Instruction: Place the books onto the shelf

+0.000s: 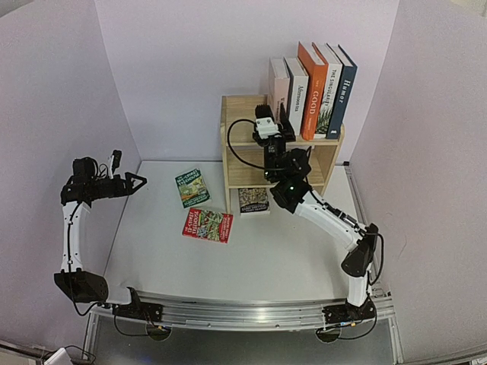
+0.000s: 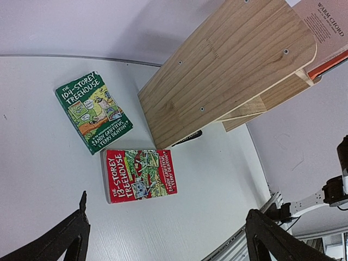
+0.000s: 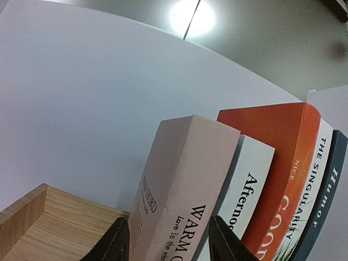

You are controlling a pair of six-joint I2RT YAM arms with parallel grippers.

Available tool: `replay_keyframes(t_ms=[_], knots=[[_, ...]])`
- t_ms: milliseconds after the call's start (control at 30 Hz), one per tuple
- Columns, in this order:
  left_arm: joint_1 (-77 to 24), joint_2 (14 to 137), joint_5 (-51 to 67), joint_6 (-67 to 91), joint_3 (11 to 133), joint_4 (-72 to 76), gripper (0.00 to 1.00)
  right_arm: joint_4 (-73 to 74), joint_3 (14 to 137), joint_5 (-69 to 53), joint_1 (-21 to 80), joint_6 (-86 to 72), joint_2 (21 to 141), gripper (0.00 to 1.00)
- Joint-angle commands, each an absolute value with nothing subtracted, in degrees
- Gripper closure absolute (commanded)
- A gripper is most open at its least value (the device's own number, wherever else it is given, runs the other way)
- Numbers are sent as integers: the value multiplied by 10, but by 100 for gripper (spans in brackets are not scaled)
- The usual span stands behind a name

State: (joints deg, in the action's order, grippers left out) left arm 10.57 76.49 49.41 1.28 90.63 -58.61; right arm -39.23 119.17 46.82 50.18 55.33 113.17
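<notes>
Up on the top tier of the shelf (image 1: 237,144), the right gripper (image 3: 167,219) is reaching in from the front. Its two fingers (image 3: 117,239) are sitting one on each side of the pink "WARM CHORD" book (image 3: 179,179), right at its bottom end. They're hugging it really close, but honestly I can't tell if they're actually squeezing it or just straddling it.

That pink book is standing upright as the leftmost of the row on that tier. Going right from it, pressed together, are the white "Afternoon" book (image 3: 247,185), the orange "GOOD" book (image 3: 283,163), the white "THE SINGULARITY" book (image 3: 318,163) and the dark blue "Humor" book (image 3: 333,185). The left stretch of that tier is showing bare wood.

Down at the front foot of the shelf a dark paperback (image 1: 253,200) is lying flat, cover up. I can't say whether it's inside the bottom tier or just in front of it.

Off to the shelf's left, the green paperback (image 2: 92,111) and the red paperback (image 2: 140,175) are lying flat, covers up, on the table (image 1: 266,258). The green one is nearer the shelf's back and the red one is just in front of it.

Well left of the shelf, the left gripper (image 2: 168,239) is hovering with its fingers spread wide and nothing between them, pointing toward those two paperbacks.
</notes>
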Motion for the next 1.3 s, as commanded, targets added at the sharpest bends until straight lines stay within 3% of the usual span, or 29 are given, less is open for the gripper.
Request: replay_keyframes(t_ms=[0,233,733,1267], knots=[[105,758,505,1,922,-593,0,-426,1202,489,488,549,1151,53],[105,761,506,1,923,-593,0,-426,1241,495,471,549,1183,60],[105,760,503,1,918,-593,0,-425,1289,510,442,548,1217,63],[87,756,453,-53,856,-598,0,-404,1206,520,487,543,1138,62]])
